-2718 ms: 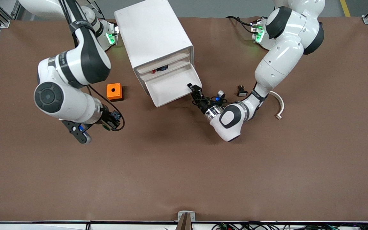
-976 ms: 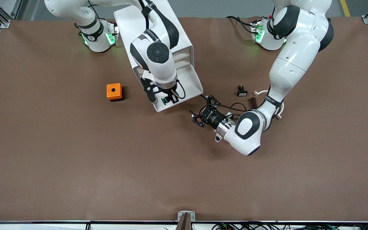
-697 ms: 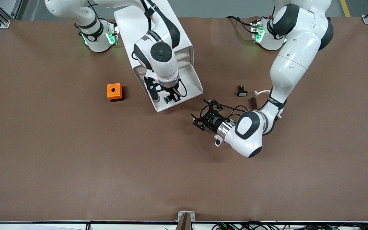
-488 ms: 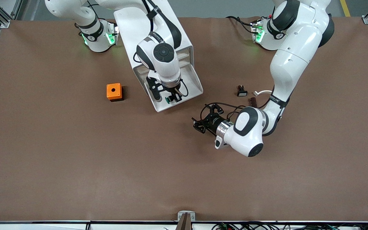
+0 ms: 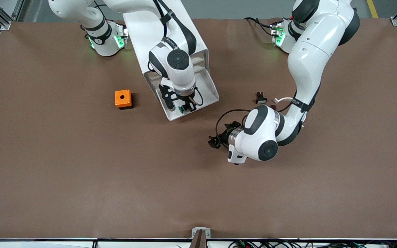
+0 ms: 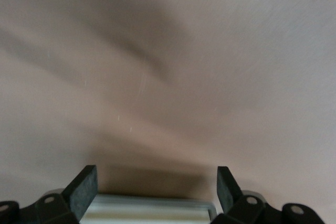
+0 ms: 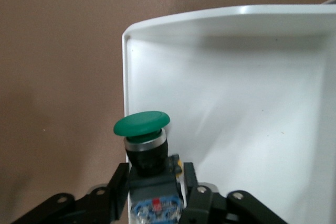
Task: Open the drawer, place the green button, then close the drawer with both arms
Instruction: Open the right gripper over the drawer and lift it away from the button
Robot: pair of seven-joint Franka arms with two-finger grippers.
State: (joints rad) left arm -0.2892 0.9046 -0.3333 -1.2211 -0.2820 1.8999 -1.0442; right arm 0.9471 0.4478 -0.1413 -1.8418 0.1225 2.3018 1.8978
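Button (image 7: 142, 125) in right hand (image 7: 152, 192) over open drawer (image 7: 220, 40)

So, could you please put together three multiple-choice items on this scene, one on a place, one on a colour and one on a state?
1. Where is the button?
A. between the fingers of the right end effector, at the drawer
B. on the orange box
C. on the table under the left end effector

2. What colour is the button's cap?
A. white
B. green
C. red

3. How is the left end effector?
A. shut on a cable
B. shut on the drawer front
C. open and holding nothing, over the table

Key: 1 A, the right wrist view shows its body between the fingers at the drawer's corner; 2 B, the cap shows green; 3 C, its fingers stand apart with nothing between them.
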